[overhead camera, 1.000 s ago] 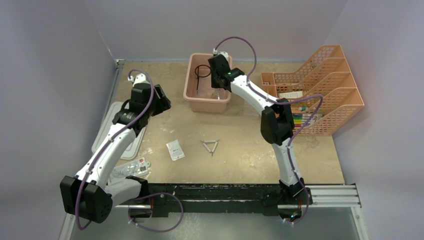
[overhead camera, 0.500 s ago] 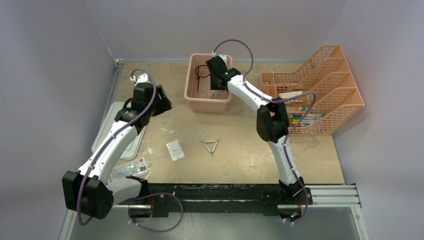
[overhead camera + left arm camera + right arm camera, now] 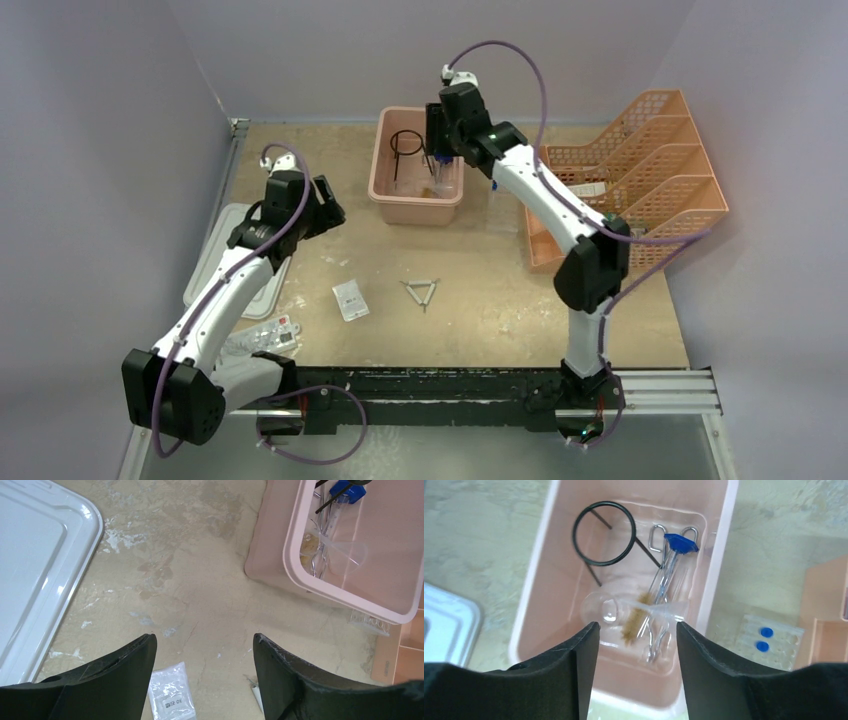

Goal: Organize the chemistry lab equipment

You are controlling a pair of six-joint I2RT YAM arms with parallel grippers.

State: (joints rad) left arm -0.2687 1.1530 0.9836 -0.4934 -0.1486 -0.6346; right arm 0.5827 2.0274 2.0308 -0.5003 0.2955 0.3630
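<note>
My right gripper (image 3: 638,626) hangs open over the pink tub (image 3: 719,570), nothing between its fingers. In the tub lie a black wire ring (image 3: 604,533), metal tongs (image 3: 658,534), a clear cylinder with a blue foot, a brush with brown bristles (image 3: 680,543) and clear glassware (image 3: 606,611). From above, this gripper (image 3: 437,160) is over the tub's right half. My left gripper (image 3: 205,639) is open above bare table, left of the tub (image 3: 350,602). A small white packet (image 3: 172,695) lies just beyond its left finger. The packet (image 3: 350,299) and a wire triangle (image 3: 422,292) lie mid-table.
The white lid (image 3: 225,260) lies at the left, under my left arm. A clear bag of small items (image 3: 265,335) sits near the left base. Orange mesh racks (image 3: 640,170) fill the right side. A clear tube rack with blue dots (image 3: 769,635) stands right of the tub.
My right gripper went from shut low in the tub to open and higher above it, and its elbow swung right. My left gripper opened a little wider.
</note>
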